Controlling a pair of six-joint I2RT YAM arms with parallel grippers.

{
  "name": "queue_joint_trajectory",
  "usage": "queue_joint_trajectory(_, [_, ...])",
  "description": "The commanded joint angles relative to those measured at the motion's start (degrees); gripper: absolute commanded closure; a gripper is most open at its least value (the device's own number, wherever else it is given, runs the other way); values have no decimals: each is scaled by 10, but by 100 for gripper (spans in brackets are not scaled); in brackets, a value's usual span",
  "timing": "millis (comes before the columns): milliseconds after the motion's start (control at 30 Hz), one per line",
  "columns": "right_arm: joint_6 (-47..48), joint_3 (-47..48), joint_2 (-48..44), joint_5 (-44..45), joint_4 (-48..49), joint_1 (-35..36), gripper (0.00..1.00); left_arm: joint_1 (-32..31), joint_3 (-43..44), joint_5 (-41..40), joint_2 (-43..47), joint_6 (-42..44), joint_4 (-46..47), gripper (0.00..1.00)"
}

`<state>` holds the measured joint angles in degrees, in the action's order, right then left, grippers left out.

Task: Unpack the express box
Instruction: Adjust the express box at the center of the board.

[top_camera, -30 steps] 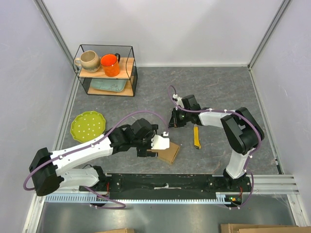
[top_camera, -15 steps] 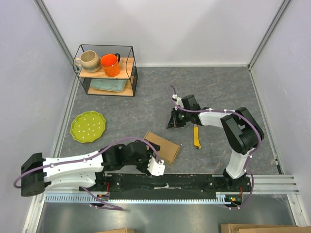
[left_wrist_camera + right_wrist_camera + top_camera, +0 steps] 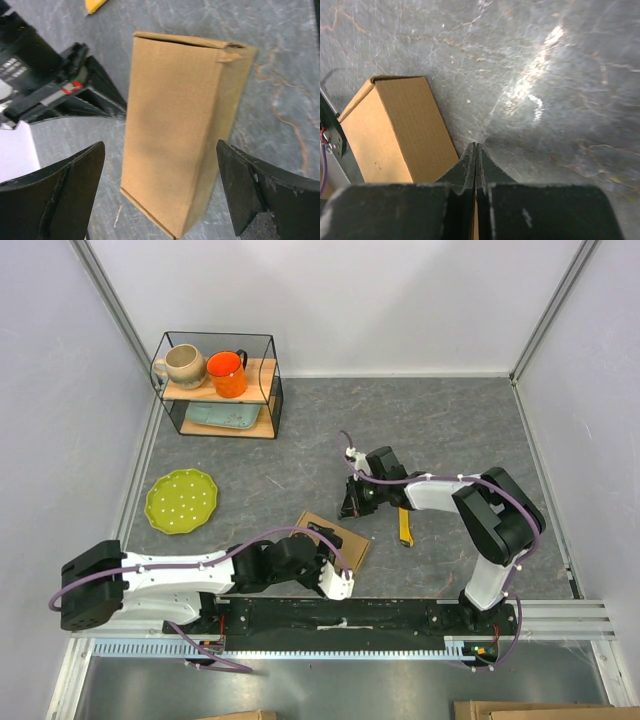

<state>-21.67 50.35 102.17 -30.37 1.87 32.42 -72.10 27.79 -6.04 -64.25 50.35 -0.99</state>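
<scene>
The express box [image 3: 341, 538] is a small flat brown cardboard box lying shut on the grey table, also seen as the box [image 3: 175, 125] and the box [image 3: 395, 130]. My left gripper [image 3: 332, 565] hovers above the box. In its wrist view the left gripper [image 3: 160, 145] is open wide, a black finger [image 3: 65, 195] on each side of the box end, neither touching it. My right gripper [image 3: 349, 509] is shut and empty. Its tip [image 3: 476, 145] rests close to the table beside the box's far edge.
A yellow utility knife [image 3: 404, 523] lies right of the box, by the right arm. A green plate [image 3: 181, 499] sits at the left. A wire shelf [image 3: 218, 380] with two mugs and a tray stands at the back left. The arms' base rail [image 3: 340, 618] runs along the near edge.
My left gripper pulled back off the box toward the near edge, then shifted slightly right, staying open. My right gripper moved toward the near edge, closer to the box.
</scene>
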Motion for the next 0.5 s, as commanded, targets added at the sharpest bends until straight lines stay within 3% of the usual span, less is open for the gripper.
queue_joint_trajectory(0, [-2,-15,-7,-11,36,18,100,-2,14,-55,-20,44,83,1])
queue_joint_trajectory(467, [-1,-35,-8,11,39,37,100,26,96,-79,-42,75,102,1])
